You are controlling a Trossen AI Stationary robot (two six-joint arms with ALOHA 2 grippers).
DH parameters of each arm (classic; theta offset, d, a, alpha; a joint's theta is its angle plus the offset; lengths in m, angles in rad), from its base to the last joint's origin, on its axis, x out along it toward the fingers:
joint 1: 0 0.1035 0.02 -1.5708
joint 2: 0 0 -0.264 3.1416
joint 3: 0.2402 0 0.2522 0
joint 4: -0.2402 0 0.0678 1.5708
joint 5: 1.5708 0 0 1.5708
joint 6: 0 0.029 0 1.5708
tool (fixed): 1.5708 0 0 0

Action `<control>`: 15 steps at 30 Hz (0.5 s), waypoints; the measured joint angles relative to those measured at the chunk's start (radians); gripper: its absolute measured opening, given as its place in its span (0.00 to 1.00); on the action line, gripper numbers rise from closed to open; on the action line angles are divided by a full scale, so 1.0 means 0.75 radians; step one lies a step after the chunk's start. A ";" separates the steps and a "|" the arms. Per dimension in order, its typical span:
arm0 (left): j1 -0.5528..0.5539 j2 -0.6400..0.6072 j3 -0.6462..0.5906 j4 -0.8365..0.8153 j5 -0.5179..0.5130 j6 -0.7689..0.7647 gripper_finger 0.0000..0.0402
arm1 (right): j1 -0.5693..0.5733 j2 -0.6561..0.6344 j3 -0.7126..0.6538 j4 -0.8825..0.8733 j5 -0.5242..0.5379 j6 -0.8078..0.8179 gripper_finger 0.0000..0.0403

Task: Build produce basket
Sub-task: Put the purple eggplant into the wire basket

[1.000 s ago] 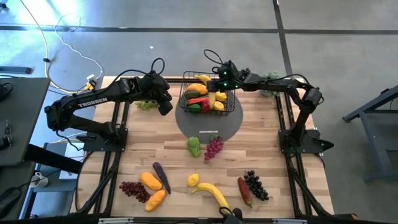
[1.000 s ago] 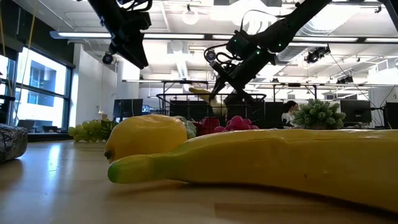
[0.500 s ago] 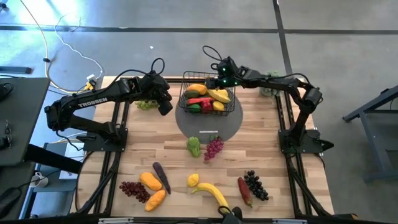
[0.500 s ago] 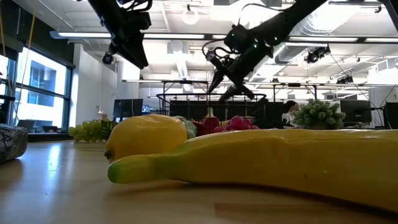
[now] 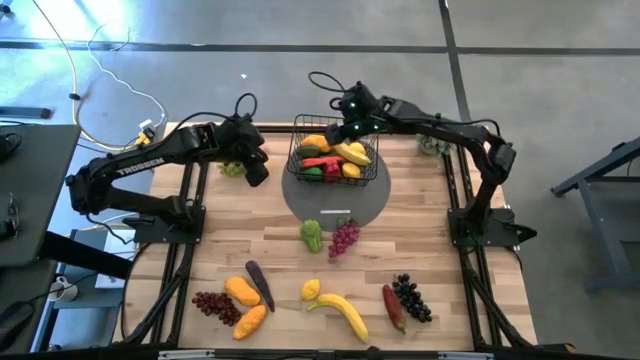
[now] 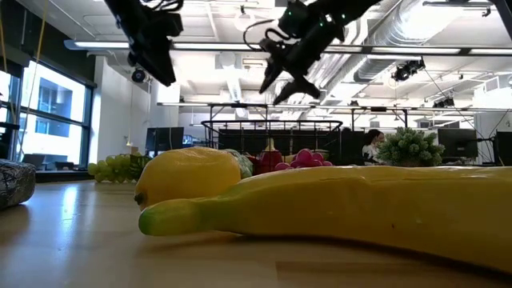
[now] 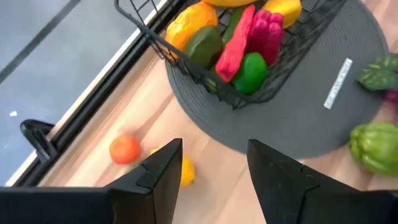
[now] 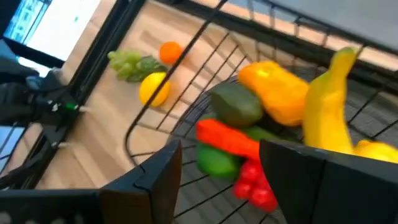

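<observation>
High view: basket [image 5: 334,157], black wire mesh, on grey round mat [image 5: 335,198] at far centre of surface [image 5: 420,250]; long axis runs left to right. Contents: banana [image 5: 352,153] lying aslant, orange fruit [image 5: 318,143], red and green pieces. Loose produce: green pepper [image 5: 312,235] and purple grapes [image 5: 343,238] near mat; second banana [image 5: 343,311], long axis diagonal, at near edge. Right gripper [image 5: 340,118] above basket's far rim, fingers parted, empty. Left gripper [image 5: 253,172] left of basket, fingers parted, empty.

Overhead looks straight down, low camera sits at tabletop; both wrist cameras share the basket [image 7: 249,68].
</observation>
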State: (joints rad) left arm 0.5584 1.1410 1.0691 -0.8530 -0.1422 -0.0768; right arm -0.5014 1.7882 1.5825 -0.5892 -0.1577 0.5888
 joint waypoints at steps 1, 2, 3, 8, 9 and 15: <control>0.004 -0.020 0.000 -0.010 0.018 0.000 0.42 | 0.016 0.000 0.012 -0.012 0.000 0.007 0.49; 0.008 -0.041 0.000 -0.022 0.038 0.000 0.42 | 0.034 0.000 0.022 -0.021 0.000 0.017 0.49; 0.013 -0.059 0.000 -0.037 0.057 -0.001 0.42 | 0.053 0.000 0.031 -0.036 0.000 0.019 0.49; 0.017 -0.136 0.001 -0.109 0.139 -0.003 0.42 | 0.166 0.000 0.062 -0.132 -0.001 0.080 0.49; 0.017 -0.144 0.000 -0.134 0.156 -0.003 0.42 | 0.191 0.000 0.065 -0.141 -0.001 0.093 0.49; 0.001 -0.196 -0.054 -0.215 0.334 -0.087 0.42 | 0.317 0.000 0.066 -0.148 0.013 0.179 0.49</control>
State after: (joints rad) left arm 0.5590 0.9939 1.0286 -1.0139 0.1084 -0.1420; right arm -0.2640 1.7882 1.6318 -0.7001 -0.1480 0.7231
